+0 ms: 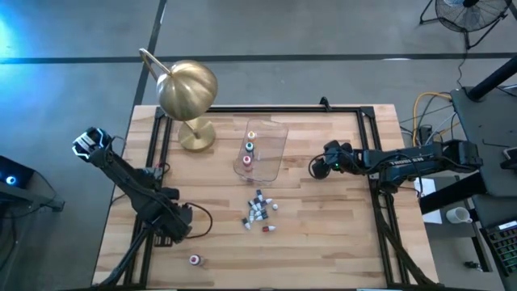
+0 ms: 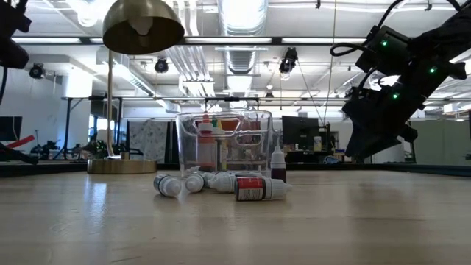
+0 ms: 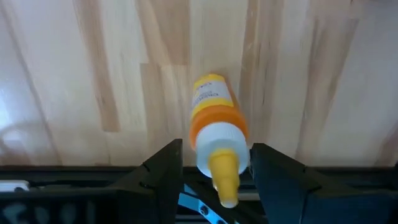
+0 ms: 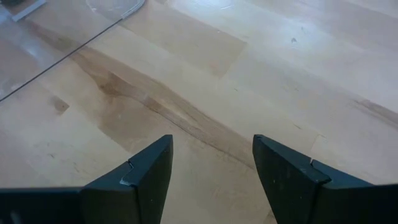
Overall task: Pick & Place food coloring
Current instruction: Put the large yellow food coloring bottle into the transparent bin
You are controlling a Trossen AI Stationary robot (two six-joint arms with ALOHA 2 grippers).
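— Why is the left gripper [image 3: 214, 171] tucked near its own corner of the pale wooden tabletop [image 1: 323, 234]?

— It has one of the little food-coloring bottles, the whitish one with an orange label and yellow cap [image 3: 214, 134], lying between its jaws. The jaws sit on either side of the bottle's shoulders, still open around it. I wouldn't call it a pinch yet.

— And the rest of the bottles?

— A small heap lies loose in the middle of the tabletop [image 1: 258, 212], mostly tipped on their sides, one dark one standing upright [image 2: 277, 165]. A few are already standing inside the clear rectangular plastic tub [image 1: 279, 153] just behind the heap, which looks like the drop-off. One stray bottle with a red tip stands alone near the front edge, beside the left arm.

— The right gripper [image 4: 211, 163]?

— Hanging off the tabletop beside the tub, jaws spread, nothing between them. Waiting its turn, I'd guess.

— Anything you can't make out?

— From overhead the left arm's dark body covers its own gripper, so the bottle between its jaws doesn't show there. The tub's walls blur what's inside. The brass-coloured dome lamp [image 1: 188, 89] stands near the tub's far corner, clear of the work.
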